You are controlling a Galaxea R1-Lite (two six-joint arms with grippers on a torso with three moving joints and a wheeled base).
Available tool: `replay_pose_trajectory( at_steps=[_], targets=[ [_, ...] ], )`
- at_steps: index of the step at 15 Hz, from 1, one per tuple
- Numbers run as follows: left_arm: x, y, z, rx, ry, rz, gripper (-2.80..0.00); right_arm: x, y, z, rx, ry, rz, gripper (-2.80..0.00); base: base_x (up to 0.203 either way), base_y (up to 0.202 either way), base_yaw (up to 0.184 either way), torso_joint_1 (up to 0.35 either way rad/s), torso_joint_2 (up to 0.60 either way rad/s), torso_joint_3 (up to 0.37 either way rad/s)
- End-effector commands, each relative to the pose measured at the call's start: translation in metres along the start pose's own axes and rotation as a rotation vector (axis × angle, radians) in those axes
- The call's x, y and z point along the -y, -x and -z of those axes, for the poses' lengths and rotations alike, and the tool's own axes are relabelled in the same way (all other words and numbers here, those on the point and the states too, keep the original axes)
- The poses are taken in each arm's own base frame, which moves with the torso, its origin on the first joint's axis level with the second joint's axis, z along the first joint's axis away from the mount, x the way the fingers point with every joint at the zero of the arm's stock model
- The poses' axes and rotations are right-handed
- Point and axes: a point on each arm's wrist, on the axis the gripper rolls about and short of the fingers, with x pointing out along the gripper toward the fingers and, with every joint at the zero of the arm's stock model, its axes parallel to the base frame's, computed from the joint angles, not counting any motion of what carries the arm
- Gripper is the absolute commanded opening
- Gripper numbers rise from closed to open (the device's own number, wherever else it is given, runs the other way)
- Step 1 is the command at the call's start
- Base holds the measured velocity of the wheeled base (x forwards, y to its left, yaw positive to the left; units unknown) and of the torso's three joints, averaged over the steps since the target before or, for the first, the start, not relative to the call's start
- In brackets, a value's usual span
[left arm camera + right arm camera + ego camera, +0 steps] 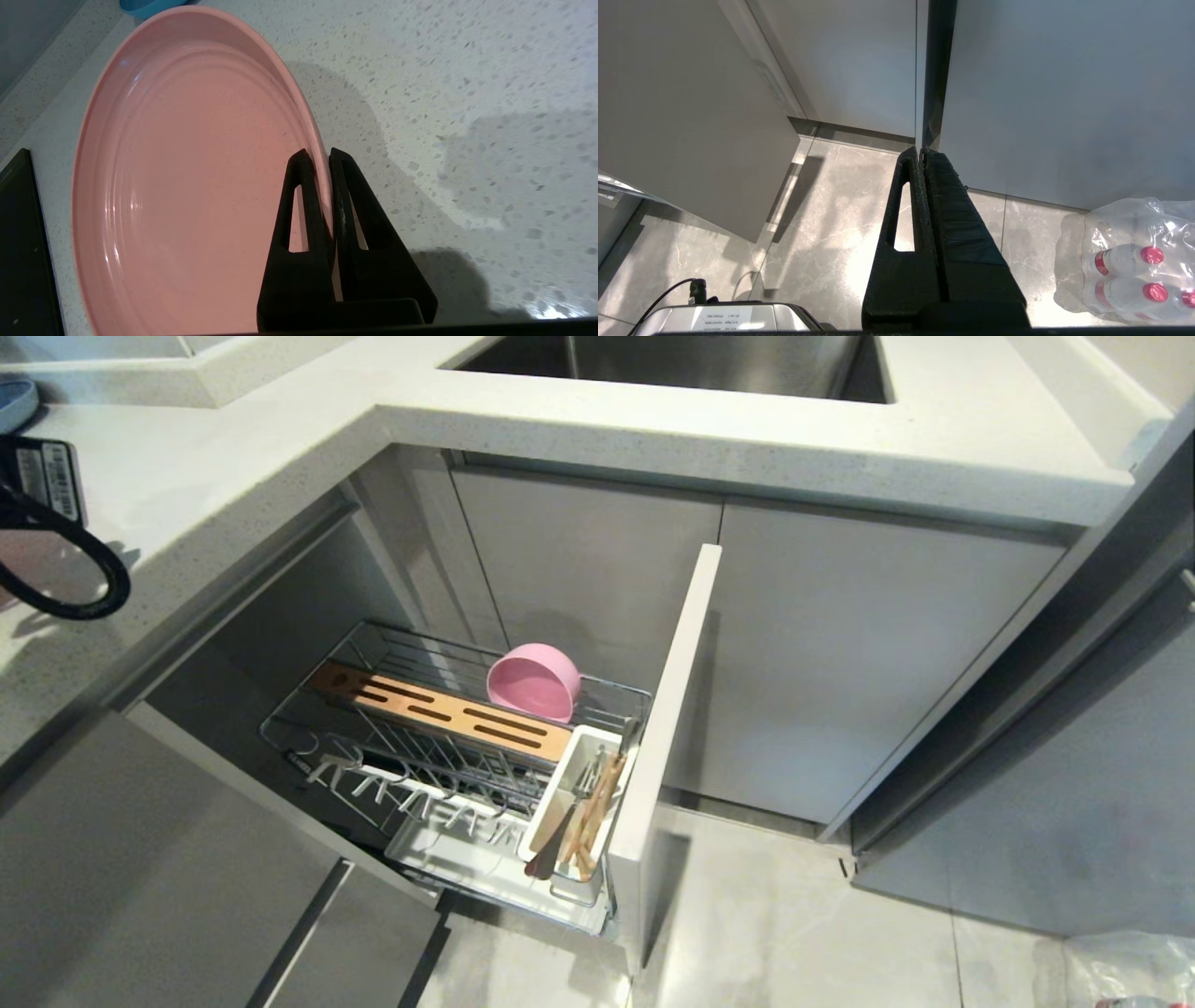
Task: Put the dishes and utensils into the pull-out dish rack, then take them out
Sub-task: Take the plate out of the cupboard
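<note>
Left hand (325,156) is clamped on the rim of one pink plate (187,186) over the speckled bench (467,93). Right hand (921,151) hangs closed and empty above the floor (831,224). Pulled-out dish rack (448,747) holds one pink bowl (534,681); its white caddy (574,803) holds two chopsticks (593,817) and one fork (551,845).

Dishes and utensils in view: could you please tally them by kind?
Bowl: 1
Plate: 1
Chopsticks: 1 pair
Fork: 1
Total: 4 kinds, 5 pieces
</note>
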Motion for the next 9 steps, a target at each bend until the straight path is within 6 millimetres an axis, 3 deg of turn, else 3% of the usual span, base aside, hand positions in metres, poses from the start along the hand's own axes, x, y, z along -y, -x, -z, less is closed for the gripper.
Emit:
replay_pose_trajectory(
  at_steps=[1, 9],
  targets=[
    [0.004, -0.008, 0.005, -0.024, -0.020, -0.011, -2.80, 0.000, 0.000, 0.000, -0.001, -0.001, 0.000, -2.80, 0.000, 0.000, 0.000, 0.000, 0.00, 0.000],
    [0.008, -0.025, 0.014, -0.065, -0.082, -0.041, -2.80, 0.000, 0.000, 0.000, -0.001, 0.001, 0.000, -2.80, 0.000, 0.000, 0.000, 0.000, 0.00, 0.000]
  ],
)
